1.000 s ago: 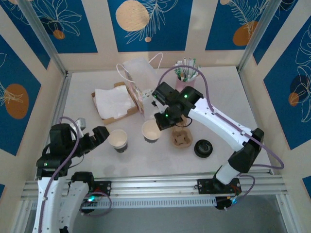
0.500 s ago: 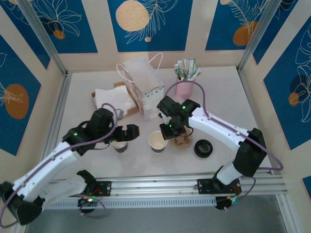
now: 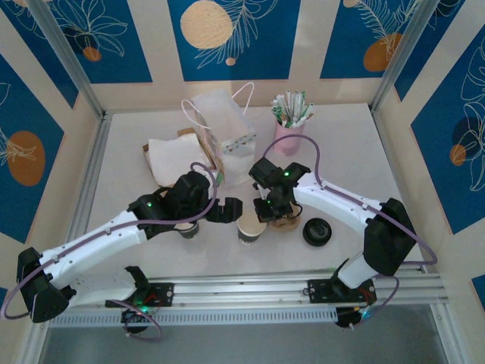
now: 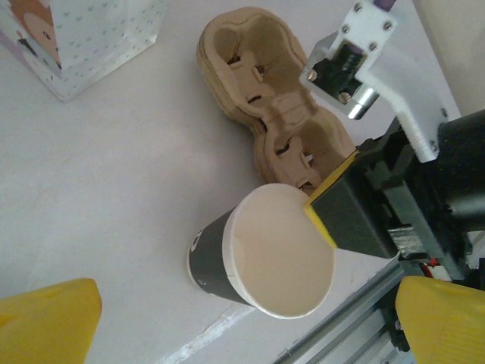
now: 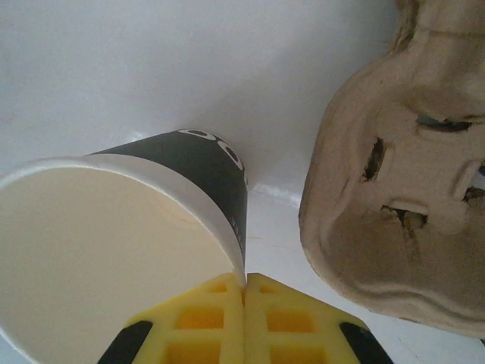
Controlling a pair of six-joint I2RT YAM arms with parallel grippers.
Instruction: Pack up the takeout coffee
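Observation:
The takeout coffee is out of view. A lidless dark-sided paper cup with a white inside stands upright on the table, next to a brown pulp cup carrier. My right gripper is shut on this cup's rim; in the right wrist view its yellow fingers pinch the cup wall at the near edge. My left gripper is just left of the cup, open wide. The cup sits ahead of and between its yellow fingers, untouched by them.
A second lidless cup sits mostly under my left arm. A loose black lid lies right of the carrier. Behind are a white paper bag, a napkin tray and a pink holder of sticks.
My left arm has swung in from the left edge to just beside the cup. The right gripper has carried the cup down toward the front, beside the carrier.

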